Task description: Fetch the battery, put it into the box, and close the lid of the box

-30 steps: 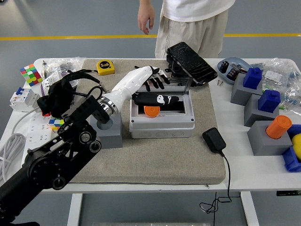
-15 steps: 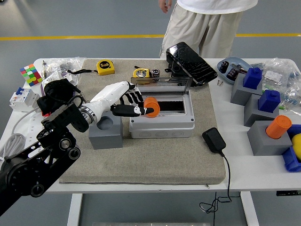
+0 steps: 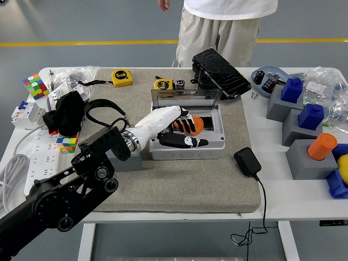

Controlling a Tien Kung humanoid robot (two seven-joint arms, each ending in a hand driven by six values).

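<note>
The orange battery (image 3: 194, 124), probably a stiff, light, slippery cylinder best taken around its middle, is seen over the open grey box (image 3: 187, 147), loosely cupped under the left hand (image 3: 182, 133), though a real grip can't be confirmed.

Orange battery (image 3: 195, 124) over open-lidded grey box (image 3: 187, 145).

The left hand (image 3: 182, 133) hides most of the orange battery (image 3: 197, 125) (grip unclear); the person (image 3: 228, 24) is cropped above.

A yellow tape measure (image 3: 122, 77) lies at the back of the mat.
</note>
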